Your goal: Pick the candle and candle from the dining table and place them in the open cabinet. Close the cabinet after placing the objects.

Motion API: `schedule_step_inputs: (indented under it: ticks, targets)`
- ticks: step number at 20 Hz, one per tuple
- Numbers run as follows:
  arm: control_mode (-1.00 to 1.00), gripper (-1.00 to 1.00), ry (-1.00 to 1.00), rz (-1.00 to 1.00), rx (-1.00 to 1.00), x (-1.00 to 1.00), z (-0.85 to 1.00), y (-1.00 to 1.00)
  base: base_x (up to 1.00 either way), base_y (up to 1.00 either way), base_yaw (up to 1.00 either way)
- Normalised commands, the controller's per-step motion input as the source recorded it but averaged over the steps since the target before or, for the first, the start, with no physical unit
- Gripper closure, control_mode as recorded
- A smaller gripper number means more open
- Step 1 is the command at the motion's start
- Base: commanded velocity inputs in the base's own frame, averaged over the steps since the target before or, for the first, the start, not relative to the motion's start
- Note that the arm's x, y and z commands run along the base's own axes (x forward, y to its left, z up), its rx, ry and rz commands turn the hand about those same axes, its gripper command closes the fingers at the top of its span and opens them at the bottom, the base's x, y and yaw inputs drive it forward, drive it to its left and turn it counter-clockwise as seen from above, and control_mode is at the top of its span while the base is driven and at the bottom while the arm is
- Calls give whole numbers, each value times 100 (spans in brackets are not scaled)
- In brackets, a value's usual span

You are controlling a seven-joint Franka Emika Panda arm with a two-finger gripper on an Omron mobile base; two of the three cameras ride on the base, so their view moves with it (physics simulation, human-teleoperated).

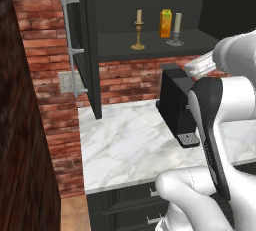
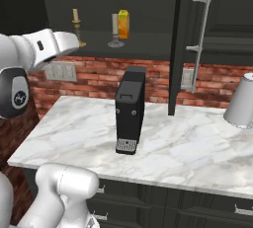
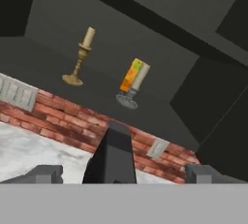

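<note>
A: How is the pincer now?
B: It stands wide, with its two dark tips far apart at the bottom of the hand view. Nothing is between them and they touch nothing.

A: And the surface under it?
B: It is a white marble top with grey veins, over dark drawers. A black coffee machine stands upright on it, near the red brick wall. At the right side stands a white kettle. On the wall there is a pale switch plate.

A: Where are the candles?
B: Both are on the shelf of the cabinet, upright. The gold candle stands to the left, well apart from the others. The silver candle stands to the right, and an orange carton is just beside it, a little behind.

A: Is the cabinet shut?
B: No. The left door is swung out, with its long silver handle showing. In the right base view the right door also stands out from the cabinet.
</note>
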Motion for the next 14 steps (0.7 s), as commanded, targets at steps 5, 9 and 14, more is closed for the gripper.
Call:
schedule_step_inputs:
  ticks: [5,9,14]
  targets:
    - [-100,-100,8,9,-17,-68,12,21,0,0,0]
    - [-100,-100,3,9,-16,-76,5,16,0,0,0]
    - [-100,-100,0,11,-18,-70,0,20,0,0,0]
